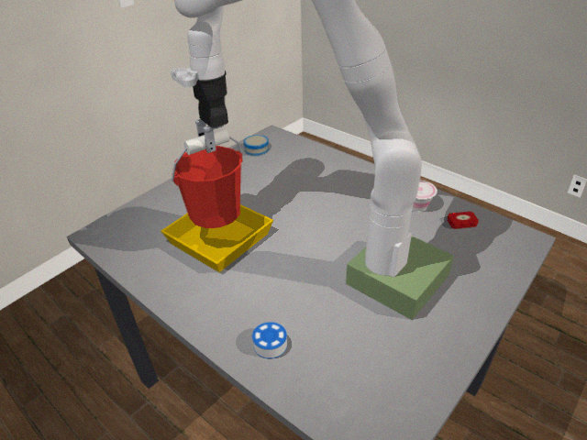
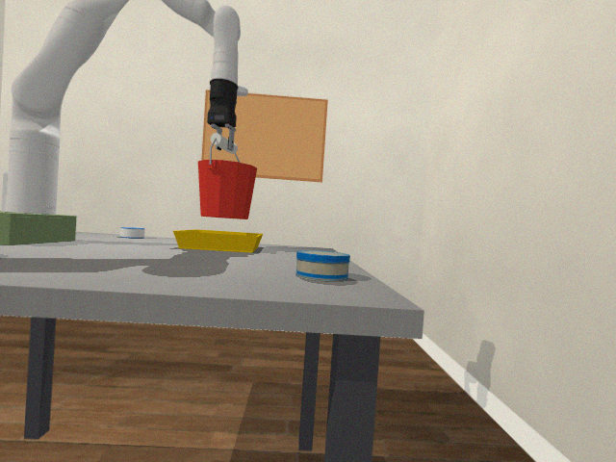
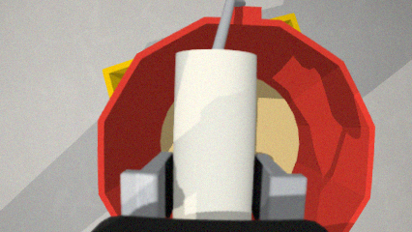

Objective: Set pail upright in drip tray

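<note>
A red pail (image 1: 211, 189) (image 2: 226, 189) (image 3: 329, 126) hangs upright by its wire handle, which has a white grip roll (image 1: 194, 144) (image 3: 215, 130). My gripper (image 1: 206, 140) (image 2: 223, 142) (image 3: 213, 176) is shut on that grip roll. The pail hangs in the air straight over the yellow drip tray (image 1: 222, 253) (image 2: 217, 241), with a clear gap between its base and the tray's rim in the exterior view. In the wrist view only two corners of the tray (image 3: 114, 77) show past the pail's rim.
A blue-banded tin (image 1: 256, 144) (image 2: 322, 264) sits behind the tray. A blue and white puck (image 1: 270, 338) (image 2: 131, 231) lies near the front edge. The arm's green base block (image 1: 403, 279) (image 2: 35, 227), a pink-rimmed cup (image 1: 425, 193) and a red disc box (image 1: 462, 219) stand to the right.
</note>
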Motion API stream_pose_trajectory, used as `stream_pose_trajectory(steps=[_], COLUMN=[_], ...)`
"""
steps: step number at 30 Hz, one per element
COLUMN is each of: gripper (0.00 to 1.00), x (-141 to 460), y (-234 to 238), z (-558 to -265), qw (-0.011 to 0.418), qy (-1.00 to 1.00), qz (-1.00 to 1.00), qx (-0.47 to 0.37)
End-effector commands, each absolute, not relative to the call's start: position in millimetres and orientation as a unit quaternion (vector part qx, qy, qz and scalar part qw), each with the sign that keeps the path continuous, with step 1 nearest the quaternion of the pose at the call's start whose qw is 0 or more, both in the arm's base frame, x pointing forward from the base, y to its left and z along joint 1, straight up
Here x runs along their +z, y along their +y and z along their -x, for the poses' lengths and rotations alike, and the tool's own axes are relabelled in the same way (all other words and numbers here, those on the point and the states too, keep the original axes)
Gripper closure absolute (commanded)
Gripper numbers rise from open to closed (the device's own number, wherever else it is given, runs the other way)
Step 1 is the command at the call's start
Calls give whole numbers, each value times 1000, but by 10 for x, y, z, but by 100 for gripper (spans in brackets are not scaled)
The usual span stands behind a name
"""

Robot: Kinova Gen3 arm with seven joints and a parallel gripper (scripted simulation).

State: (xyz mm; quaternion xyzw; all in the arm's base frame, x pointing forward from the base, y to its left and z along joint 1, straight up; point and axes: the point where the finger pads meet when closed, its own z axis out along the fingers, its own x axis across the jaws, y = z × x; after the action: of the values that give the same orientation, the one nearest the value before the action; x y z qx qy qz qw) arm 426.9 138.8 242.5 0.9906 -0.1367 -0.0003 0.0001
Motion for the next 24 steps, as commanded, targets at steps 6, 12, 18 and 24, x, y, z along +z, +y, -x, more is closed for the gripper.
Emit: stream_pose_trajectory(steps=[6,12,18,24], gripper=[100,100,100,100], x=[2428,2413,2387,2363], y=[1389,1389,1389,1389], z=[-4273,-4274,-4273,-4274], qw=[-1,-1,-1,-1], qy=[-137,-137,-137,-137], qz=[-991,-991,-991,-991], qx=[1,1,1,1])
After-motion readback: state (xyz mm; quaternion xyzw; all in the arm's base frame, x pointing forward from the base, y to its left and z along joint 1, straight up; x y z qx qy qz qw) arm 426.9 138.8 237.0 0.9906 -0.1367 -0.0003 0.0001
